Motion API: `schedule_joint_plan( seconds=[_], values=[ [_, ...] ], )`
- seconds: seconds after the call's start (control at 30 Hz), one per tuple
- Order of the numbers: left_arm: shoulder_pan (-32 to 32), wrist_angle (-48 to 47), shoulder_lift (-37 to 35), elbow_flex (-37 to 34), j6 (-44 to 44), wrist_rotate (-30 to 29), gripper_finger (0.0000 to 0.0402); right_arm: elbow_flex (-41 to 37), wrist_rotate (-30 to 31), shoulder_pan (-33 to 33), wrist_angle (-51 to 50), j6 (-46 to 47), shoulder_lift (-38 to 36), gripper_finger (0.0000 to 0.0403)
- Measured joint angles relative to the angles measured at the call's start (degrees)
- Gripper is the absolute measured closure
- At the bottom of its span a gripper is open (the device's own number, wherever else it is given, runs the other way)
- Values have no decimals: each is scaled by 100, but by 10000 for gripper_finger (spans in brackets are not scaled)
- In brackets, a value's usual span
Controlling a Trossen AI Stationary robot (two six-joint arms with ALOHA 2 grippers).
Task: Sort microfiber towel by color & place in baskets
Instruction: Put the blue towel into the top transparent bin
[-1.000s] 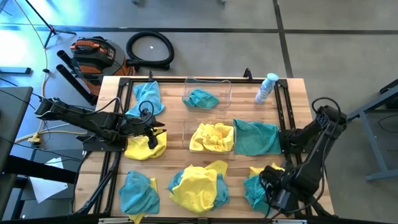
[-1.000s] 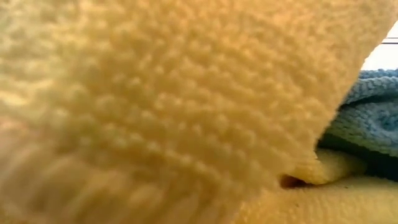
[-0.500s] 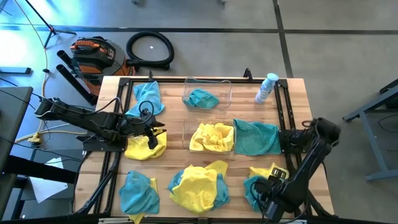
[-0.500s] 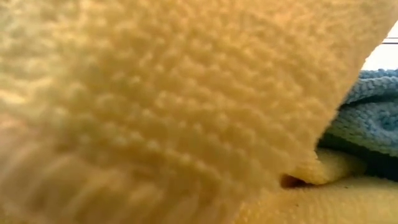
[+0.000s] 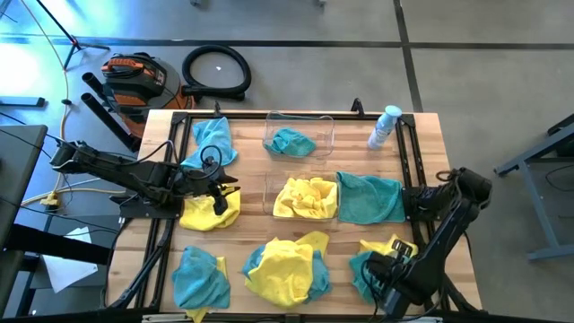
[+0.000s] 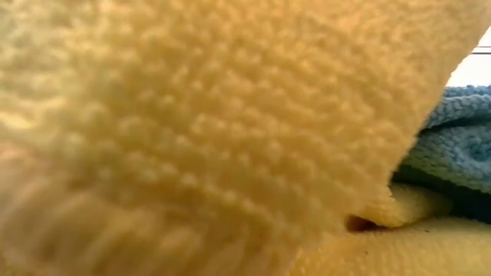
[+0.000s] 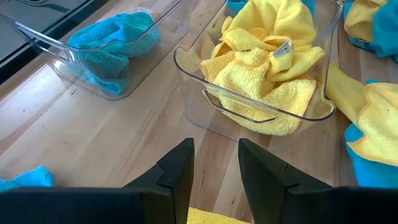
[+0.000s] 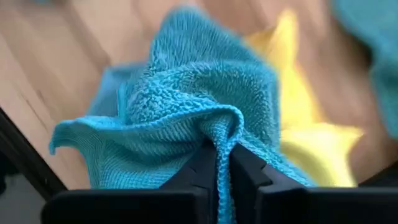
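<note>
A teal towel (image 5: 363,269) lies bunched at the table's near right, part of it over a yellow towel (image 5: 387,244). My right gripper (image 8: 222,155) stands on it, shut on a raised fold. My left gripper (image 7: 214,165) hovers open over a yellow towel (image 5: 211,213) at the left, with nothing between its fingers. Two clear baskets stand mid-table: the far one (image 5: 323,121) holds a teal towel (image 5: 291,142), the nearer one (image 7: 186,74) holds yellow towels (image 7: 267,68). More teal and yellow towels lie flat around them. My right gripper pinches a raised fold (image 8: 219,127) of the teal towel between its two fingers, coming from above and pointing down. The fold stands up between the fingers, and the cloth around it (image 8: 124,149) spreads slack on the table.
A teal towel (image 5: 369,199) lies right of the nearer basket. A yellow-and-teal heap (image 5: 287,269) and a teal towel (image 5: 199,278) lie along the near edge, another teal one (image 5: 213,142) at the far left. A clear bottle (image 5: 386,126) stands far right. Yellow cloth (image 6: 215,130) fills the low view.
My right gripper has gone down and a little toward the near edge, onto the teal towel at the near right. The towels have stayed where they were.
</note>
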Motion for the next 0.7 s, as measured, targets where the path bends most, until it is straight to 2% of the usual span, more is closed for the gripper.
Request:
schedule_joint_plan(
  seconds=[0.13,0.47,0.57,0.7],
  values=[
    [2,-2,0,0,-2,0,287,283,710,-2,-435,9,-348,398],
    [2,-2,0,0,5,-2,287,1080,3160,-120,-1945,-78,-1231,400],
    [0,-2,0,0,5,-2,287,1333,3578,-472,-2123,-749,-1436,400],
    [1,-4,0,0,7,-3,287,1686,4141,-1182,-2144,-2100,-1651,401]
  ],
)
